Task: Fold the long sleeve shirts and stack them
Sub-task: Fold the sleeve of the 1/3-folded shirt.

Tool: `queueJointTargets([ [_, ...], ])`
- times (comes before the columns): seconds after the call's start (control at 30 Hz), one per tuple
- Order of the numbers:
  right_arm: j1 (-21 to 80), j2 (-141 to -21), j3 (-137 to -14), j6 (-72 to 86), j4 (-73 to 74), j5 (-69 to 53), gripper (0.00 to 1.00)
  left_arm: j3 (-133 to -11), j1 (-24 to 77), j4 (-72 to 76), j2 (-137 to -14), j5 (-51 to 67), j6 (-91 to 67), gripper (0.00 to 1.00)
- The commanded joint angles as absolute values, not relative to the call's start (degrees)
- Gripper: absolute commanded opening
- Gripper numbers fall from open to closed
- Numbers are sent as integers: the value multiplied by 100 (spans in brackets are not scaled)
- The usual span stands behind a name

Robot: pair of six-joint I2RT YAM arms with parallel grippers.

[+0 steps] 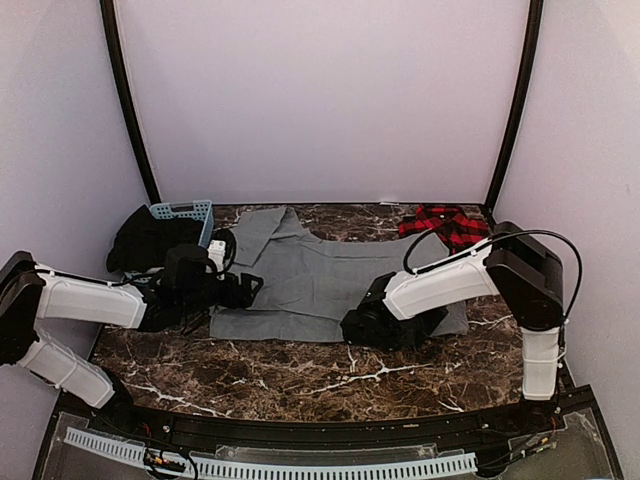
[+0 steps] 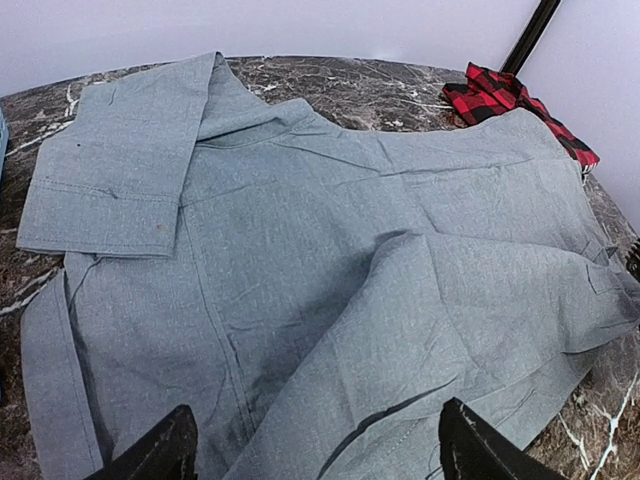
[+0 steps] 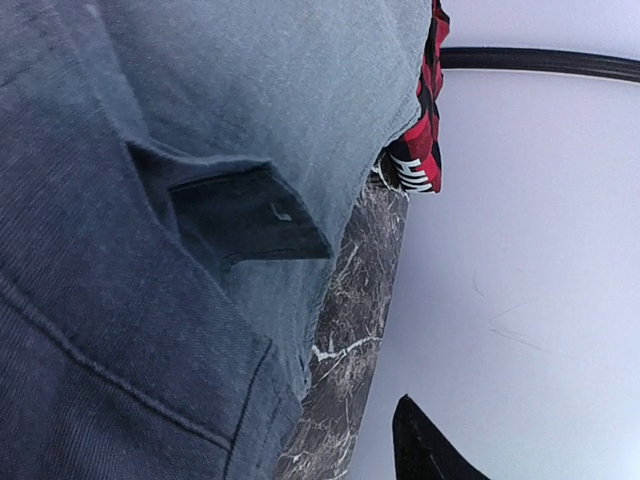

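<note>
Two shirts are laid on one dark marbled table (image 1: 300, 375), walls (image 1: 320, 100) pale: grey shirt (image 1: 310, 275) mid-table, plaid shirt (image 1: 445, 225) far-right corner. Left end effector (image 2: 318, 420) spread, empty; right end effector (image 1: 356, 326) half open.

Flannel (image 1: 445, 224) lies behind/R of spread shirt (image 1: 320, 275).

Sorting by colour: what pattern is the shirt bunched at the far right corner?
The shirt is red-and-black plaid; left wrist view.
</note>
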State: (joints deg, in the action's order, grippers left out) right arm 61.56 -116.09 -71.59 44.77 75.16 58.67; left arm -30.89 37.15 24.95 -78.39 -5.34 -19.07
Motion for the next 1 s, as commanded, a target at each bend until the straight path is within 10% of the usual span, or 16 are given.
queueJointTargets([
  [0.0,6500,-11237,-6946,4308,6995,5451,54,-3329,3727,2419,-7961,-486,-1875,82],
  [0.3,6545,-9462,-6174,3231,5056,3032,80,-3553,3727,2326,-8098,-379,-1812,82],
  [0.97,3083,-8269,-4364,3134,1469,-469,67,-3677,3722,2267,-8095,-122,-1920,82],
])
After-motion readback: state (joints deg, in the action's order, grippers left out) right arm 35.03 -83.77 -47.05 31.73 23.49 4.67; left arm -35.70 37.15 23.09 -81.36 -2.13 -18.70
